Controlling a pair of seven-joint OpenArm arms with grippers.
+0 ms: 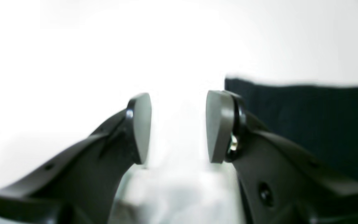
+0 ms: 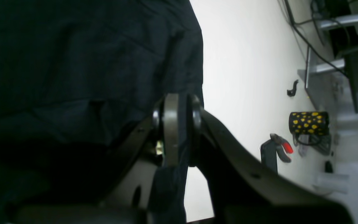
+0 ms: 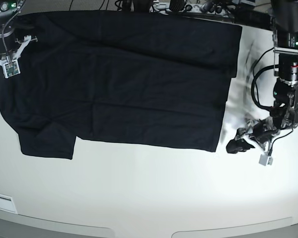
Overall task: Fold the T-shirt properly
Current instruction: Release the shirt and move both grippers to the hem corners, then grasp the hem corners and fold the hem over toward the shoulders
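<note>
T-shirt (image 3: 124,79) lies spread on the white table (image 3: 149,193); right gripper (image 2: 179,130) hovers empty above its cloth, left gripper (image 1: 179,127) gapes empty beside its hem.

A white table (image 3: 149,198) carries the T-shirt (image 3: 124,79), which lies spread flat across its upper half with one sleeve at the lower left. Near the table's far edge in the right wrist view sit a small black hook-shaped piece (image 2: 292,88) and a black tool with a red tip (image 2: 275,151).
</note>
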